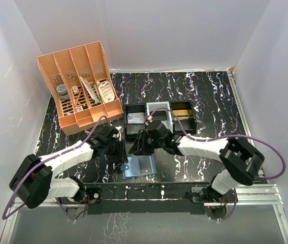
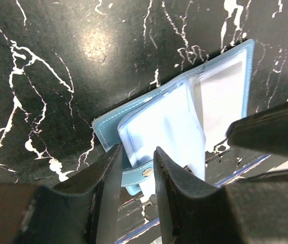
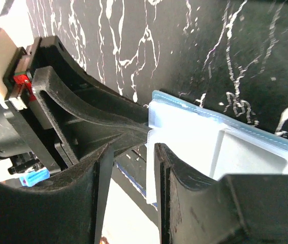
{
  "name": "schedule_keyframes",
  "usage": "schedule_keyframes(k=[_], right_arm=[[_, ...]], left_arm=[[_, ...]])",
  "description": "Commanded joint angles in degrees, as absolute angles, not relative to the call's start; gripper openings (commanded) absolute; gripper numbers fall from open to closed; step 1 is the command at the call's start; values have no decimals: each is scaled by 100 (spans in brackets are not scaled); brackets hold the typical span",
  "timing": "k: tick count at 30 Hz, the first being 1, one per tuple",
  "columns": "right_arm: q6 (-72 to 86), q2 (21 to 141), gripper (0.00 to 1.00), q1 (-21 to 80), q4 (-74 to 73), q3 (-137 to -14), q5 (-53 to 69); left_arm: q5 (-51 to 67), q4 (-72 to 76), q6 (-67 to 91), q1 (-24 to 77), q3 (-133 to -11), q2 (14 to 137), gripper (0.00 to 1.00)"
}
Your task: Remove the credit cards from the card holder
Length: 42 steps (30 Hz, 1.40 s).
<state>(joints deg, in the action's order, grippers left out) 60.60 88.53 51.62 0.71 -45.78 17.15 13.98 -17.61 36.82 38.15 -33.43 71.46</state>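
Note:
The card holder (image 1: 138, 166) lies open on the black marbled table, teal outside, pale clear pockets inside. No credit card shows clearly in its pockets. My left gripper (image 1: 122, 152) is at its left edge, slightly open. In the left wrist view its fingertips (image 2: 135, 150) straddle the holder's snap strap (image 2: 142, 173) beside the holder (image 2: 184, 117). My right gripper (image 1: 137, 147) is at the holder's far edge, open. In the right wrist view its fingertips (image 3: 131, 147) have a clear pocket leaf's edge (image 3: 151, 168) in the gap, against the right-hand finger.
An orange file organizer (image 1: 80, 89) stands at the back left. Three small trays sit behind the grippers: a black one (image 1: 128, 133) with a flat pale item, a white one (image 1: 158, 105), a black one (image 1: 183, 105). The other gripper's dark fingers crowd each wrist view (image 2: 270, 129) (image 3: 83, 117).

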Motion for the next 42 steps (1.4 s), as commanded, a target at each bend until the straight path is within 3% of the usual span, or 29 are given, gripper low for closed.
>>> schedule_keyframes(k=[1, 10, 16, 23, 27, 35, 42], right_arm=[[5961, 8330, 37, 4980, -152, -4430, 1009], [6018, 8339, 31, 4808, -312, -4210, 1199], [6097, 8440, 25, 4815, -133, -4011, 1478], [5827, 9216, 24, 4974, 76, -4345, 2246], [5549, 9460, 24, 5156, -586, -4911, 1885], [5629, 8145, 36, 5138, -1433, -4630, 230], [5972, 7453, 42, 5115, -1594, -3956, 151]], left_arm=[[1532, -1640, 3795, 3850, -3576, 6839, 30], [2209, -1244, 3808, 3885, -3657, 7264, 28], [1394, -1758, 3864, 3920, -3818, 7240, 25], [579, -2292, 4111, 3920, -3762, 6658, 31], [149, -2513, 4295, 3920, -3785, 6201, 36], [1310, -1711, 4016, 3920, -3745, 5812, 45], [1867, -1529, 3670, 3963, -3843, 6559, 50]])
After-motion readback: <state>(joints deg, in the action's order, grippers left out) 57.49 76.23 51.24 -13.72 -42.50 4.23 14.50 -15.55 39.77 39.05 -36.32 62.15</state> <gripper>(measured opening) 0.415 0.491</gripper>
